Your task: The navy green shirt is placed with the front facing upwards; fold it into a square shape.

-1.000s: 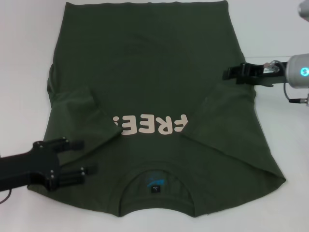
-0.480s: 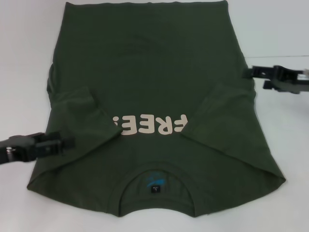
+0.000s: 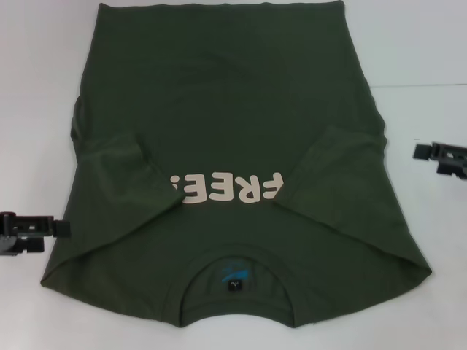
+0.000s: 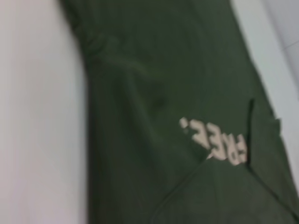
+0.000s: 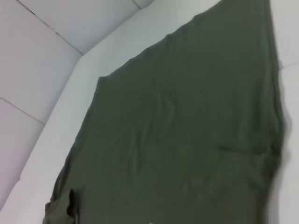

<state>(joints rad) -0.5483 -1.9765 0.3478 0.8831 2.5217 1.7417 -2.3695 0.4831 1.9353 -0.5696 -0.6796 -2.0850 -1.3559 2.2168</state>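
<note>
Flat on white table point(image 3: 408, 44): olive "FREE!" T-shirt point(image 3: 226, 109), both sleeves folded inward; left gripper point(image 3: 62, 228) and right gripper point(image 3: 417, 151) beside it, finger state unclear.

Lay spread on a white table point(image 3: 408, 58): the navy green shirt point(image 3: 233, 131), front up, collar at the near edge, both sleeves folded inward over the white "FREE!" print point(image 3: 225, 188). Nothing else resting there.
</note>
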